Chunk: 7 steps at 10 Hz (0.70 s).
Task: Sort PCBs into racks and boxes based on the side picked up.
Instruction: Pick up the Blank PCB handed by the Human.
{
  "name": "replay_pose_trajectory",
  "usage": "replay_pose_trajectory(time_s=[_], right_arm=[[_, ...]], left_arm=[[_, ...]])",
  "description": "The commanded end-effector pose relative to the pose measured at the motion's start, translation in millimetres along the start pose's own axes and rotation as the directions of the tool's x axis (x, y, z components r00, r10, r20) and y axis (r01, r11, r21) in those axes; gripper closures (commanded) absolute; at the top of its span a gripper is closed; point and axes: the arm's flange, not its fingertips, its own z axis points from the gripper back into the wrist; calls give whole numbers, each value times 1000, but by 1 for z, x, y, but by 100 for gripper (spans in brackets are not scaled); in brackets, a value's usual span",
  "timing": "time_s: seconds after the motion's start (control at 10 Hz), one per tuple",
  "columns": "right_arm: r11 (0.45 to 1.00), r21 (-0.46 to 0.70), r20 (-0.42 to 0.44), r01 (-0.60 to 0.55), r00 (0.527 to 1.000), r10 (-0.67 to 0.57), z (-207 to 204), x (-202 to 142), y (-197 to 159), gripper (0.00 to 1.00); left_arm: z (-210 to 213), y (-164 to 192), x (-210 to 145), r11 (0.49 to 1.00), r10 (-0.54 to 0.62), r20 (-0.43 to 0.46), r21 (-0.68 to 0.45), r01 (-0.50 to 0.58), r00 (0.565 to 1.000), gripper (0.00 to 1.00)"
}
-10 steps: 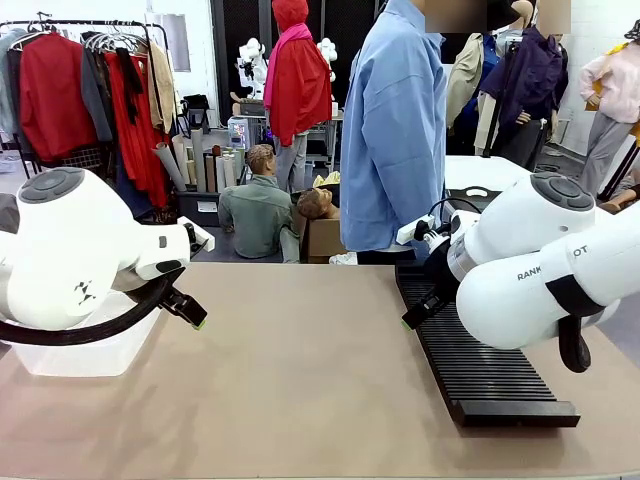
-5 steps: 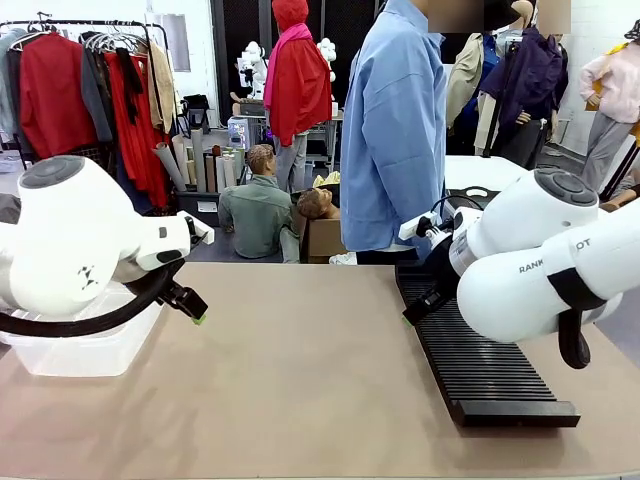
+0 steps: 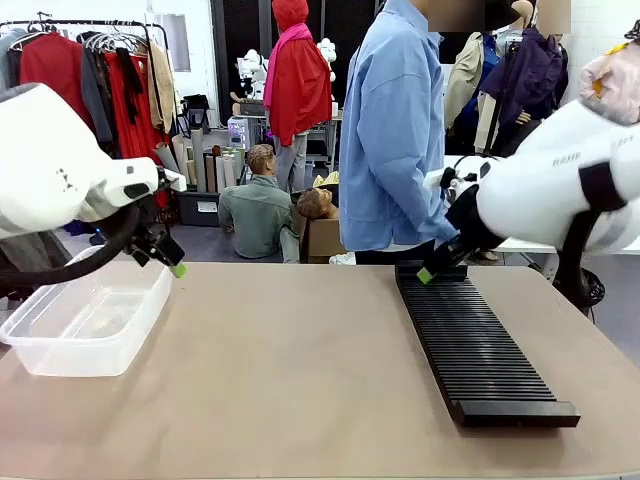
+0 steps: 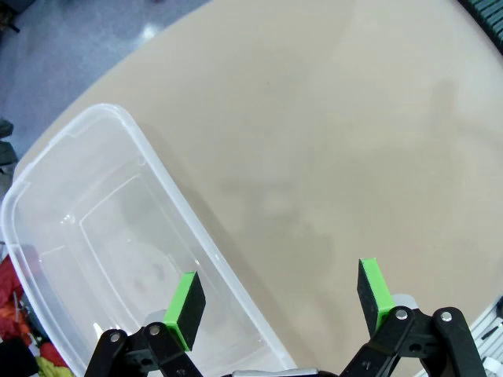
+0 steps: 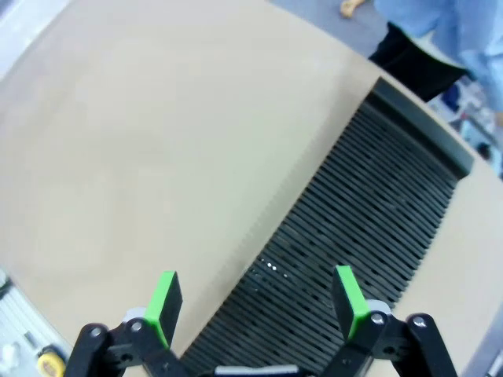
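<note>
The left end effector (image 4: 279,297) and right end effector (image 5: 255,302) are hovering released, carrying nothing. The rack (image 3: 480,350) is lying unfilled on the desk's (image 3: 300,380) right, the box (image 3: 100,355) sitting empty at its left; all sorting is waiting.

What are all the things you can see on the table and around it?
tub: one, clear plastic, on the table's left side.
rack: one, black with many slots, on the table's right side, running away toward the person.
table: one, tan, under both.
clothes rail: one, with red and grey clothes, far back on the left.
person: one, blue shirt, standing at the far side.
left gripper: one, black with green pads, open, over the tub's edge.
right gripper: one, black with green pads, open, over the rack.
</note>
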Motion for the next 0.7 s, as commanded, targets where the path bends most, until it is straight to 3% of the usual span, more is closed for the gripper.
replay_pose_trajectory(time_s=[0.0, 0.2, 0.5, 0.6], right_arm=[[989, 147, -20, 7, 1000, -4, 13, 8, -29, 0], [965, 244, -115, 101, 991, -75, 27, 10, -47, 0], [899, 339, -240, 279, 949, -204, 43, 4, -66, 0], [848, 406, -298, 342, 926, -231, 48, 1, -71, 0]], left_arm=[[1, 20, 6, 997, 42, -9, -67, -43, 999, 0], [11, 33, 5, 985, 126, -35, -117, -129, 991, 0], [36, 61, -7, 904, 277, 18, -345, -254, 961, 0], [45, 67, -12, 875, 320, 39, -395, -280, 947, 0]])
